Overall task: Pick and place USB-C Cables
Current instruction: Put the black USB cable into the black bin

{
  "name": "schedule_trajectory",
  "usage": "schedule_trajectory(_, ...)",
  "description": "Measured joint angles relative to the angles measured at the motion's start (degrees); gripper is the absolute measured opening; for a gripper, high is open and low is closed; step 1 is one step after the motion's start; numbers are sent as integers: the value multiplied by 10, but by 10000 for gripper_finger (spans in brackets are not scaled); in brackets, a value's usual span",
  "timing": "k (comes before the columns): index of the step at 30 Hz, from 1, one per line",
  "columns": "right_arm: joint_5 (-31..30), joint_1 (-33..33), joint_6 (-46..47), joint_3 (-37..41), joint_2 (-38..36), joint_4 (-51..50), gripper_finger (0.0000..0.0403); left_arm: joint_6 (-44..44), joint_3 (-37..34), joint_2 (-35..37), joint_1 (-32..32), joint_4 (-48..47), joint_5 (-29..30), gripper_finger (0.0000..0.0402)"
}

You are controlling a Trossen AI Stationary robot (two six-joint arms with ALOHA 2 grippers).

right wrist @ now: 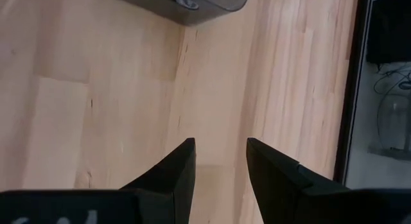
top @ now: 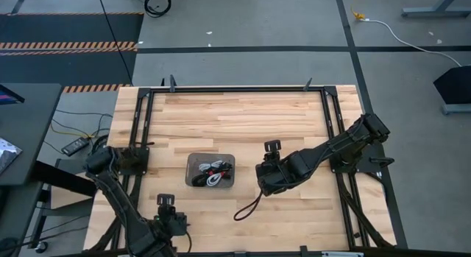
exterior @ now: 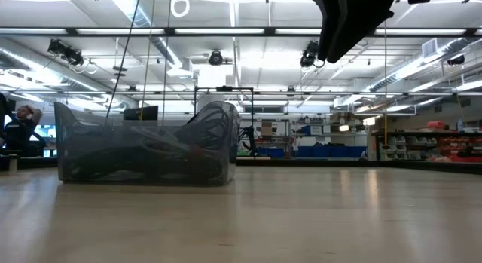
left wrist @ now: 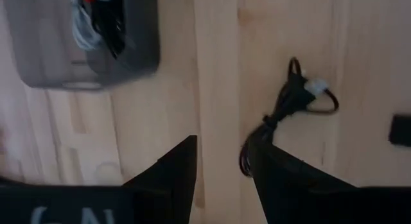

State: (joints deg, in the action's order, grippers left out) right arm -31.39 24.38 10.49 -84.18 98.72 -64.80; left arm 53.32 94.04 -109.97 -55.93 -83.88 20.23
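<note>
Here the loose black cable (top: pixel 249 206) lies by the left end effector, nearer to it than to the right end effector (top: pixel 263 185); both are open, empty.

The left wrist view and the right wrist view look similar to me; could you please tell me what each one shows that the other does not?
Only the left wrist view shows the loose black cable lying on the wood, and the cables bundled inside the tray. Only the right wrist view shows the table's dark edge frame with the floor beyond. Both show a corner of the grey tray, the wooden table, and an open, empty end effector: the left end effector and the right end effector.
</note>
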Motion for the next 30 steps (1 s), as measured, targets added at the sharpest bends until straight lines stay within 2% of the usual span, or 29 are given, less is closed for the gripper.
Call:
schedule_trajectory(4, 9, 1, 34, 0, 0, 1, 145, 0, -20, 1, 0, -1, 13, 158)
schedule_trajectory(11, 52, 9, 73, 0, 0, 1, 145, -1, -110, 1, 1, 6, 9, 197)
schedule_trajectory(15, 57, 14, 84, 0, 0, 1, 145, -21, -142, 13, 2, 41, 19, 205)
schedule_trajectory(20, 59, 18, 117, 0, 0, 1, 145, -41, -191, 69, -2, 117, 66, 198)
schedule_trajectory(30, 75, 39, 153, 0, 0, 0, 145, -30, -349, 209, -2, 294, 67, 181)
